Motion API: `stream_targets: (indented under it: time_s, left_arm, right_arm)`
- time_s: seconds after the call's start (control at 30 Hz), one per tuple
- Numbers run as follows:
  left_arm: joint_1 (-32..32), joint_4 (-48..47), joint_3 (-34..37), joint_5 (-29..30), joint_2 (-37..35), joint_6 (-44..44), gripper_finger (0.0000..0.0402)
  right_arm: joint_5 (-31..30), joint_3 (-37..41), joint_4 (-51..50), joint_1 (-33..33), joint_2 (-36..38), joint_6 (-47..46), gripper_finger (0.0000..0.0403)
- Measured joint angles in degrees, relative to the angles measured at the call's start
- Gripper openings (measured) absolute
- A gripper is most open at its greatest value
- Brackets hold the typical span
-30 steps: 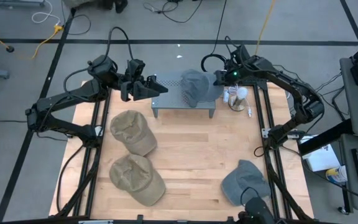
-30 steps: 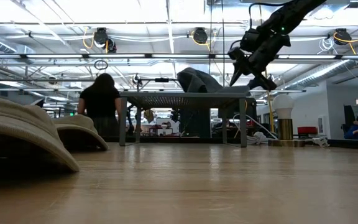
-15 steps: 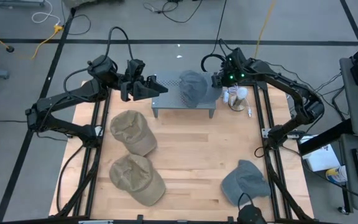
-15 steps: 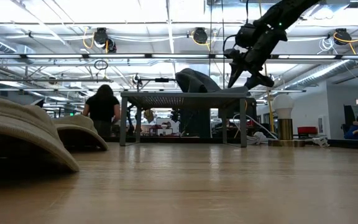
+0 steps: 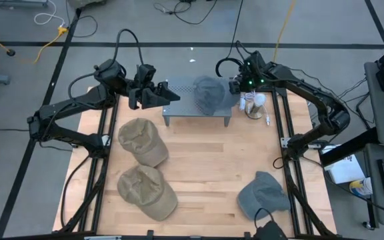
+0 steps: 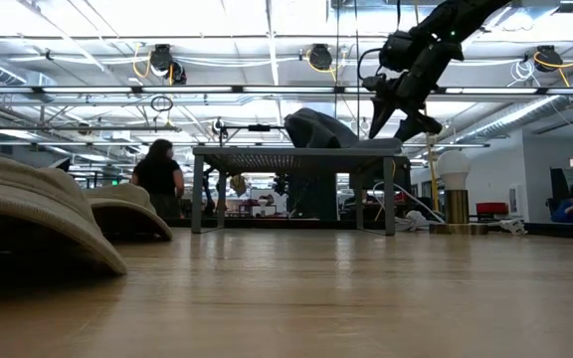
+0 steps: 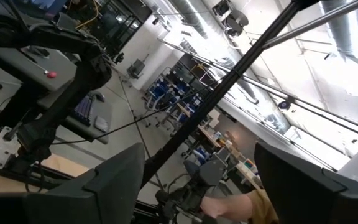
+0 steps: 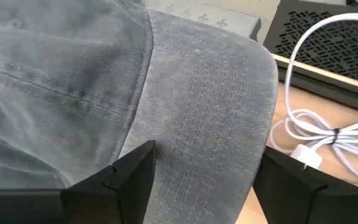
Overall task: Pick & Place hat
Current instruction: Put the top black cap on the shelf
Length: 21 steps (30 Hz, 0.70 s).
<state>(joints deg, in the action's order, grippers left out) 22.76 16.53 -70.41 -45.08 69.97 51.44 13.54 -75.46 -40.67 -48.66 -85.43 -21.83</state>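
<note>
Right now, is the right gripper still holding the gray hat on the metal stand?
No; the right gripper stands open above the gray hat, which rests on the metal stand.

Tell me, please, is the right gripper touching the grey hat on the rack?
Apart: in the low view the right gripper hangs above the grey hat's brim, ceiling showing between them.

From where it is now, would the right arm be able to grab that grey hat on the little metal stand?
Probably yes. The right gripper hangs open right beside the grey hat on the metal stand, with nothing between them.
</note>
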Motion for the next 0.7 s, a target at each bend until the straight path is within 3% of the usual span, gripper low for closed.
stream_targets:
  time_s: [0.13,0.37,0.53,0.7]
  left_arm:
    - [0.0,0.0,0.0,0.0,0.0,-0.18,0.0308]
    - [-0.35,0.0,0.0,-0.02,0.0,-0.36,0.0323]
    - [-0.37,0.0,0.0,-0.15,0.0,-0.61,0.0328]
    - [-0.36,0.01,0.0,-1.27,0.0,0.17,0.0322]
  right_arm:
    - [5.46,0.11,1.23,0.01,-0.04,-1.51,0.0261]
    - [7.49,0.09,1.57,-0.02,-0.04,-1.31,0.0292]
    - [7.04,0.09,2.08,0.02,-0.04,-3.22,0.0298]
    - [2.28,0.09,1.46,0.01,-0.02,-4.66,0.0287]
